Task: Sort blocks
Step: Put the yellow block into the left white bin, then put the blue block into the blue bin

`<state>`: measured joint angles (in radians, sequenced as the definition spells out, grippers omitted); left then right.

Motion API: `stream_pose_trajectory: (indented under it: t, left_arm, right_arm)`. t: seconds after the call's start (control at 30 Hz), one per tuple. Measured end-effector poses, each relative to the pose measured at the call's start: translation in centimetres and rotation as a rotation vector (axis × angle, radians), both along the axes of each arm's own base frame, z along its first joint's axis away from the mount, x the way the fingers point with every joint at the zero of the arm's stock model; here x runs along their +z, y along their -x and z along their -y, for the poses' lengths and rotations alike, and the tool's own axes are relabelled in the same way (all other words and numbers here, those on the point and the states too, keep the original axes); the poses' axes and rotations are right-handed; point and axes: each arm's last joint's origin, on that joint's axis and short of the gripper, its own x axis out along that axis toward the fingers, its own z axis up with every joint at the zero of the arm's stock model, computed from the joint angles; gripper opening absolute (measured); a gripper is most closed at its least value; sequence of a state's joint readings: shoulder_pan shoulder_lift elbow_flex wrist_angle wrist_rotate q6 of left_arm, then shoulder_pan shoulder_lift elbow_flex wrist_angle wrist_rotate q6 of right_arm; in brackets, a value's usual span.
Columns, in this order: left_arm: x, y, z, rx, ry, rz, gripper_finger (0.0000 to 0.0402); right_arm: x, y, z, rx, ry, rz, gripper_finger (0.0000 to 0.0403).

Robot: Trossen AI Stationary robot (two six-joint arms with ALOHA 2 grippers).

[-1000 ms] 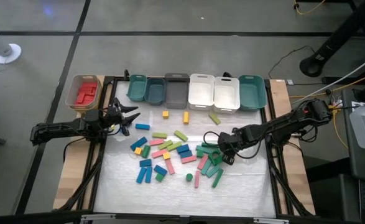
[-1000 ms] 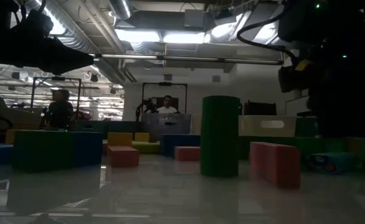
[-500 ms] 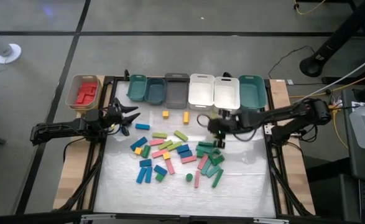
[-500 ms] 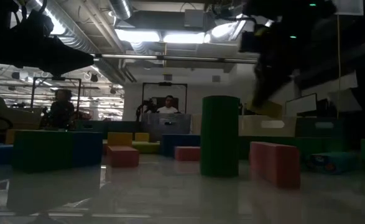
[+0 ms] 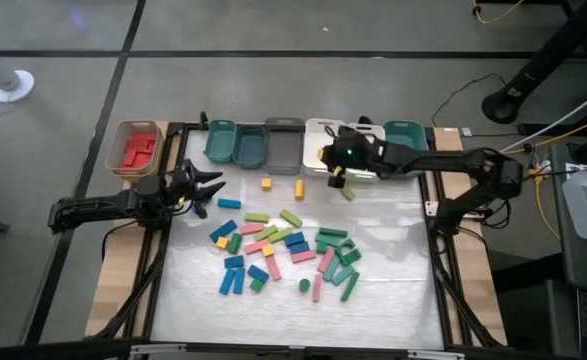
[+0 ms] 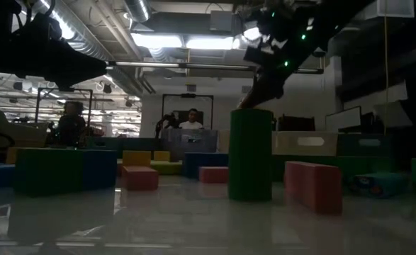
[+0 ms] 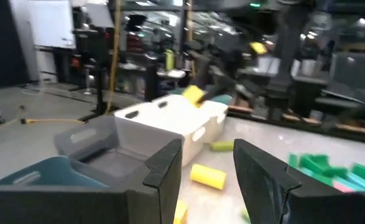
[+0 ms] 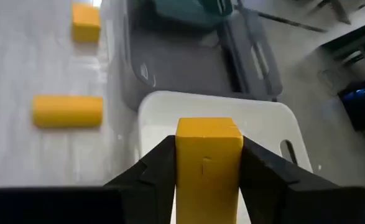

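Observation:
My right gripper (image 5: 335, 172) hangs over the near rim of a white bin (image 5: 322, 135), shut on a yellow block (image 8: 208, 155). The left wrist view shows that block (image 7: 193, 94) in the air above the white bin (image 7: 170, 121). Two yellow blocks (image 5: 266, 183) (image 5: 299, 188) and a lime one (image 5: 346, 192) lie near the bins. Most blocks lie in a mixed heap (image 5: 283, 250) mid-table. My left gripper (image 5: 211, 186) waits open at the table's left edge, touching nothing. My right gripper pinches the yellow block between its two fingers (image 8: 160, 171), one on each of two opposite side faces (image 8: 188, 168). The arm reaches in from the table's right. The block is lifted clear, above the white bin's rim (image 8: 170, 99).
Along the far edge stand a tan bin with red blocks (image 5: 136, 147), two teal bins (image 5: 220, 140) (image 5: 250, 145), a grey bin (image 5: 284, 145), a second white bin (image 5: 365, 158) and another teal one (image 5: 405, 145). A dark green cylinder (image 6: 250, 152) stands upright near the low camera. People sit in the room behind.
My right gripper has risen from the block heap at the table's right middle and travelled toward the far edge and somewhat left, ending above the white bin. The left arm has kept still.

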<state>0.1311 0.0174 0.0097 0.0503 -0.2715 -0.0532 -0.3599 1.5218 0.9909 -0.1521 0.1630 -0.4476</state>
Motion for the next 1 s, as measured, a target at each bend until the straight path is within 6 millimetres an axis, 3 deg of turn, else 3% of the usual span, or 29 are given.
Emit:
stream_pose_trajectory:
  t: [0.27, 0.5, 0.7, 1.0]
  left_arm:
    - [-0.6, -0.4, 0.4, -0.146, 0.007, -0.068, 0.0134]
    - [-1.6, -1.1, 0.3, -0.147, 0.024, -0.187, 0.0134]
    - [-3.0, -1.8, 0.2, -0.149, 0.031, -0.346, 0.0134]
    - [-5.3, -2.4, 0.0, -0.131, 0.074, -0.585, 0.0133]
  right_arm:
    - [-3.0, -0.5, 2.9, -0.059, -0.029, -0.053, 0.0182]
    - [-4.2, -0.8, 3.1, -0.063, -0.040, -0.080, 0.0209]
    - [-3.4, -1.3, 3.1, -0.065, -0.014, -0.040, 0.0218]
    - [1.2, -3.7, 2.5, -0.004, 0.015, 0.071, 0.0218]
